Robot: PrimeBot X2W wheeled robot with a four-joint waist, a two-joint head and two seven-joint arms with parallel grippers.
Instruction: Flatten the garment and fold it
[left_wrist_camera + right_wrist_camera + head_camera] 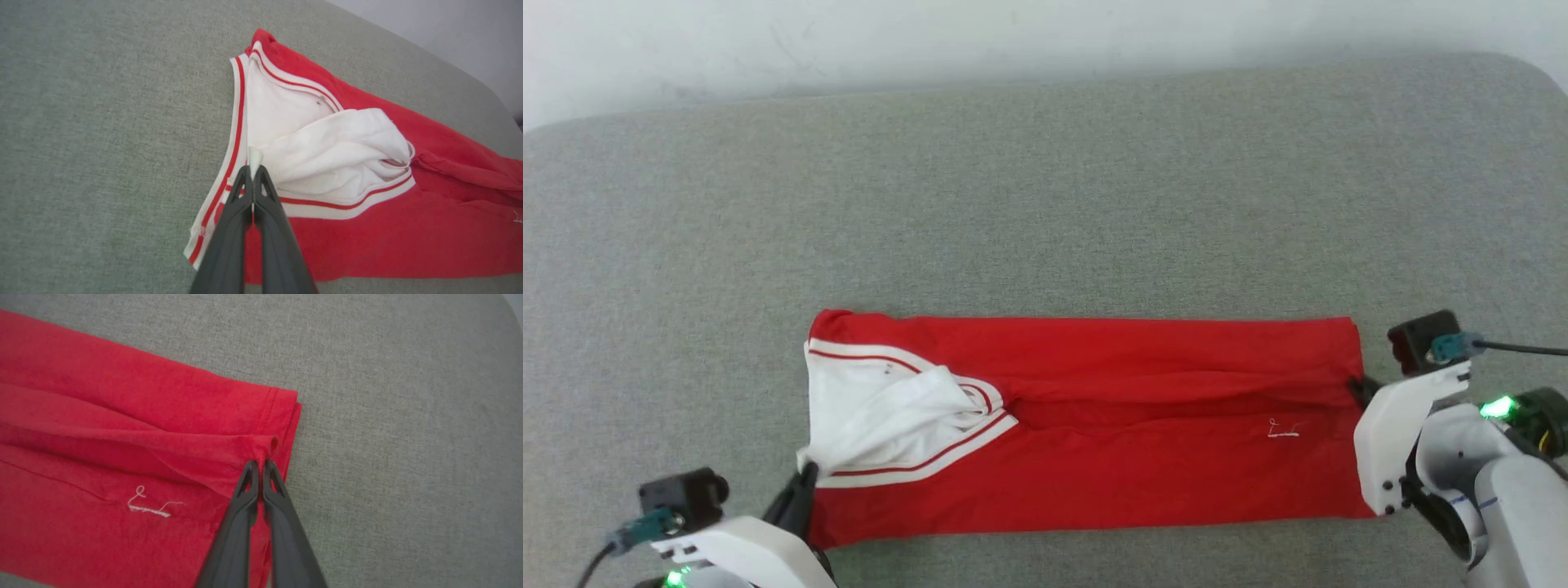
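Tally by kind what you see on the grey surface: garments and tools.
Garments: 1, the red jersey T-shirt
Tools: 2, the left tool and the right tool, both shut on the shirt
Total: 3

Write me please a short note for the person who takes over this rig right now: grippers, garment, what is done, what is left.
Left gripper: shut on the white part of the garment.
Right gripper: shut on a red fold at the hem end.
Garment: flat on the grey surface, a long band.
Done: sides folded in lengthwise.
To do: release, then probably fold the band across.
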